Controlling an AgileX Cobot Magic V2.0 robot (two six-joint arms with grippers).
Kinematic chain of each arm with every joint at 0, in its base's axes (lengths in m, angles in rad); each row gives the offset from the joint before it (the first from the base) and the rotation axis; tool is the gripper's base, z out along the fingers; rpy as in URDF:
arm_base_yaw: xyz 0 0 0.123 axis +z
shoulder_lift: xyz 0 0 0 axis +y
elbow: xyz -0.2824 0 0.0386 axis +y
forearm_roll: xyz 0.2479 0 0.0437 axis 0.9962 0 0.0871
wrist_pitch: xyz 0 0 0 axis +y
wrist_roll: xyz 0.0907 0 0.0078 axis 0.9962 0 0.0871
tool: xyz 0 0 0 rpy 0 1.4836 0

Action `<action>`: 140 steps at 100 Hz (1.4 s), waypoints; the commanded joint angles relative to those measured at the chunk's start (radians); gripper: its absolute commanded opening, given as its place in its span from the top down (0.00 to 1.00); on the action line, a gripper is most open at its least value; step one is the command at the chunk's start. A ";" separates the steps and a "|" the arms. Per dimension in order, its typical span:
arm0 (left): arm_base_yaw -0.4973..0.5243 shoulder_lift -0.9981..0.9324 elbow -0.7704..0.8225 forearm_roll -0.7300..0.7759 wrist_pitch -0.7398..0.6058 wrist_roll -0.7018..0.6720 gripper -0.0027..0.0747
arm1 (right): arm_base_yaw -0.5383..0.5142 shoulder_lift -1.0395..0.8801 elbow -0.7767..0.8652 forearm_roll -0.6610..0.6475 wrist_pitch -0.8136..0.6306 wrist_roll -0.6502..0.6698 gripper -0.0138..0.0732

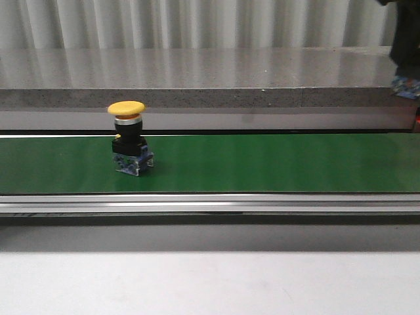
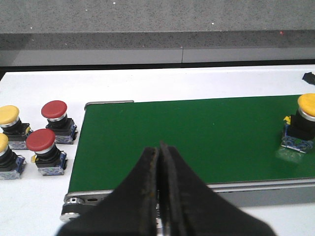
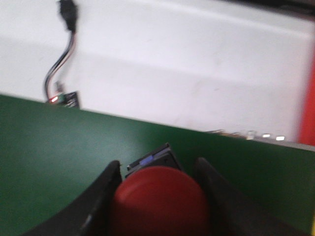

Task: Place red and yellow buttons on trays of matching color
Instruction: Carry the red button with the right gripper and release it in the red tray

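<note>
A yellow button (image 1: 126, 141) stands upright on the green belt (image 1: 262, 164), left of centre; the left wrist view shows the same yellow button (image 2: 302, 123). My left gripper (image 2: 160, 147) hangs shut and empty over the belt's near edge, well apart from it. My right gripper (image 3: 157, 164) is shut on a red button (image 3: 160, 199), with a finger on each side of its cap. In the front view the right gripper (image 1: 405, 75) is raised at the far right, the button's blue base (image 1: 405, 86) showing below it. A red strip (image 3: 307, 98), perhaps the red tray, lies beyond the belt.
Two red buttons (image 2: 54, 110) (image 2: 40, 140) and two yellow ones (image 2: 9, 114) (image 2: 2, 143) stand on the white table off the belt's end. A cabled sensor (image 3: 63, 98) sits at the belt's edge. A grey ledge (image 1: 210, 98) runs behind the belt.
</note>
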 commanded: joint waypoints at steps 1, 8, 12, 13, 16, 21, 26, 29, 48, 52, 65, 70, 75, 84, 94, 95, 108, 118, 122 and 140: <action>-0.009 0.004 -0.029 -0.010 -0.070 0.004 0.99 | -0.106 -0.025 -0.058 -0.014 -0.071 -0.006 0.69; -0.009 0.004 -0.029 -0.010 -0.070 0.004 0.99 | -0.181 0.000 -0.080 -0.014 -0.098 -0.006 0.69; -0.009 0.004 -0.029 -0.010 -0.070 0.004 0.99 | -0.215 0.020 -0.095 -0.014 -0.113 -0.003 0.69; -0.009 0.004 -0.029 -0.010 -0.070 0.004 0.99 | -0.228 0.024 -0.100 -0.014 -0.118 -0.002 0.69; -0.009 0.004 -0.029 -0.010 -0.070 0.004 0.99 | -0.251 0.039 -0.110 -0.014 -0.130 0.002 0.69; -0.009 0.004 -0.029 -0.010 -0.070 0.004 0.99 | -0.284 0.066 -0.124 -0.014 -0.152 0.011 0.69; -0.009 0.004 -0.029 -0.010 -0.070 0.004 0.99 | -0.308 0.099 -0.138 -0.013 -0.175 0.013 0.69; -0.009 0.004 -0.029 -0.010 -0.070 0.004 0.99 | -0.321 0.116 -0.148 -0.013 -0.188 0.014 0.69; -0.009 0.004 -0.029 -0.010 -0.070 0.004 0.99 | -0.358 0.246 -0.230 -0.013 -0.218 0.014 0.69; -0.009 0.004 -0.029 -0.010 -0.070 0.004 0.99 | -0.363 0.277 -0.253 -0.013 -0.219 0.014 0.69; -0.009 0.004 -0.029 -0.010 -0.070 0.004 0.99 | -0.371 0.364 -0.330 -0.013 -0.206 0.014 0.69; -0.009 0.004 -0.029 -0.010 -0.070 0.004 0.99 | -0.372 0.386 -0.359 -0.013 -0.198 0.014 0.69; -0.009 0.004 -0.029 -0.010 -0.070 0.004 0.99 | -0.372 0.413 -0.383 -0.013 -0.193 0.014 0.69; -0.009 0.004 -0.029 -0.010 -0.070 0.004 0.99 | -0.372 0.448 -0.423 -0.013 -0.187 0.014 0.69; -0.009 0.004 -0.029 -0.010 -0.070 0.004 0.99 | -0.373 0.490 -0.454 -0.013 -0.176 0.014 0.69; -0.009 0.004 -0.029 -0.010 -0.070 0.004 0.99 | -0.373 0.492 -0.456 -0.013 -0.175 0.014 0.69; -0.009 0.004 -0.029 -0.010 -0.070 0.004 0.99 | -0.374 0.525 -0.459 -0.013 -0.166 0.013 0.69; -0.009 0.004 -0.029 -0.010 -0.070 0.004 0.99 | -0.374 0.546 -0.460 -0.014 -0.157 0.013 0.69; -0.009 0.004 -0.029 -0.010 -0.070 0.004 0.99 | -0.375 0.551 -0.460 -0.014 -0.154 0.013 0.69; -0.009 0.004 -0.029 -0.010 -0.070 0.004 0.99 | -0.381 0.556 -0.460 -0.014 -0.143 0.013 0.59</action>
